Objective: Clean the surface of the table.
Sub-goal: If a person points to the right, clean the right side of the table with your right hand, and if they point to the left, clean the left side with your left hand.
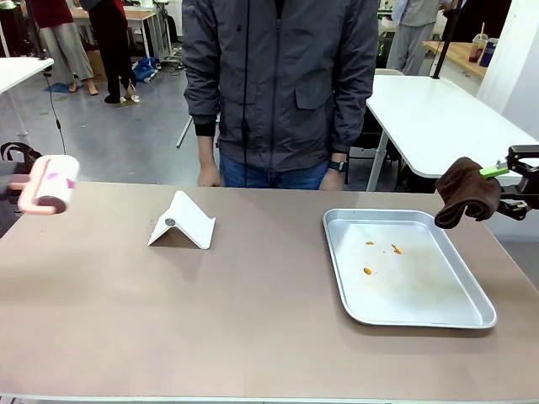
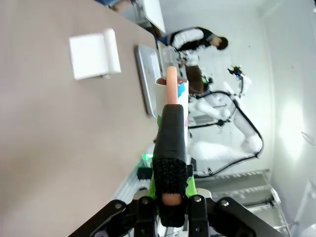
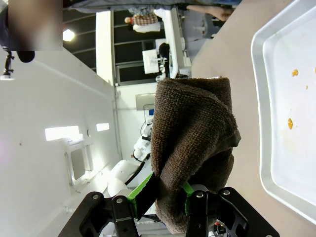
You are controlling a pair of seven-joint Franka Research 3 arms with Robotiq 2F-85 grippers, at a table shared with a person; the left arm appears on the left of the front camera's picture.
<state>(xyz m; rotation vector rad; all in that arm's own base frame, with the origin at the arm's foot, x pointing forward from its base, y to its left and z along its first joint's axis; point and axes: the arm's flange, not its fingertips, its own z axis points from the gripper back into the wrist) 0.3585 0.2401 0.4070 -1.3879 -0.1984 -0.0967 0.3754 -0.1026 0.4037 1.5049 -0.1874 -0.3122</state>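
Workshop floor and white tables lie beyond the far side, where a person (image 1: 278, 84) stands facing the robot. Nearest the camera, the table (image 1: 253, 337) spreads across the whole front view, its long axis running left to right. A tray (image 1: 421, 290) sits on its right part, a white folded stand (image 1: 181, 223) left of the middle, and a few orange crumbs (image 1: 381, 251) lie in the tray.

At the right edge, the right gripper (image 1: 505, 187) is clamped on a bunched brown cloth (image 1: 466, 192), which hangs above the tray's far right corner, apart from the tabletop. At the far left corner, the left gripper (image 2: 170, 200) is closed on the black handle of a roller (image 1: 50, 183), whose drum appears lifted off the surface, though I cannot tell for sure.

The table lies below both tools and inward of them: rightward from the roller, leftward from the cloth. Its widest bare stretch is left and centre, nearer the left arm, so the roller looks better placed to come down and sweep along the long axis, skirting the stand.
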